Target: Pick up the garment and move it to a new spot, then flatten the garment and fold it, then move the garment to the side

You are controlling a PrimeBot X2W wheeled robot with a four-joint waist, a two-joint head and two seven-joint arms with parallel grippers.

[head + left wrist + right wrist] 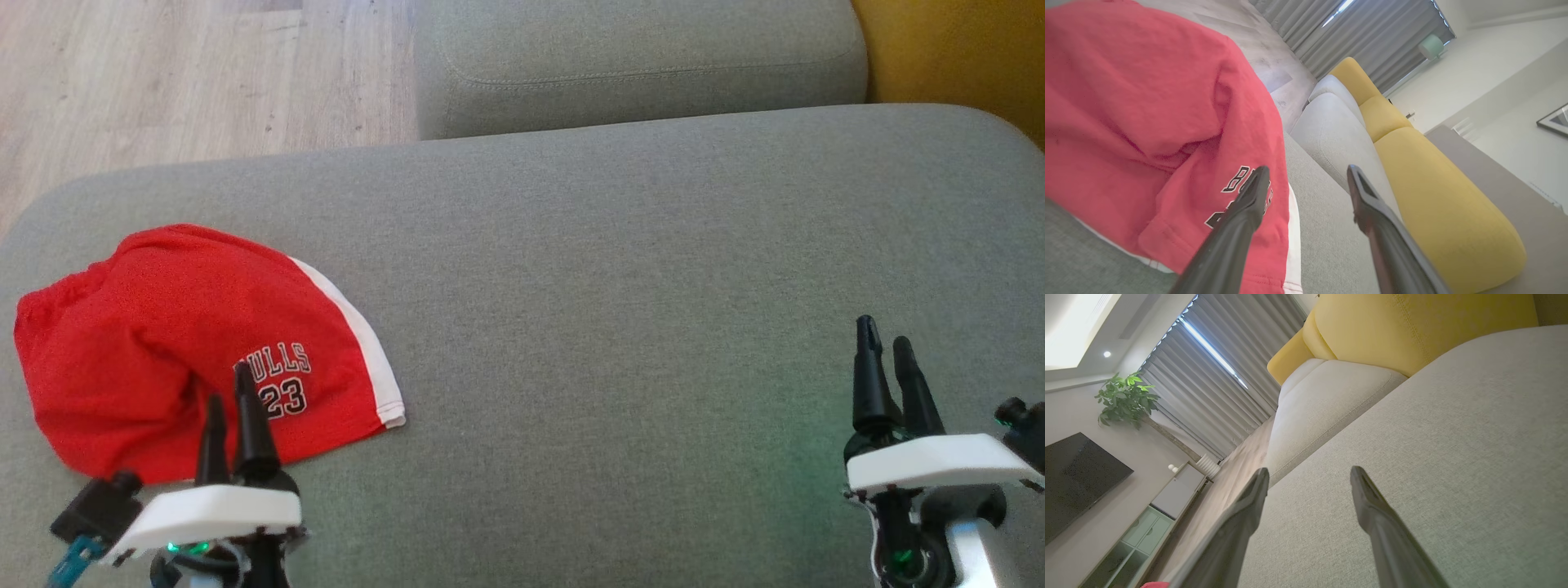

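Lying crumpled at 9 o'clock on the sofa cushion (pixel 612 286) is the red garment (pixel 147 343). Left gripper (pixel 229 388) is spread apart at its 6 o'clock edge; right gripper (pixel 884 335) is spread apart at 4 o'clock.

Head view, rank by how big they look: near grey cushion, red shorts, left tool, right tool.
1. near grey cushion
2. red shorts
3. left tool and right tool: they look alike, so no ranking between them.
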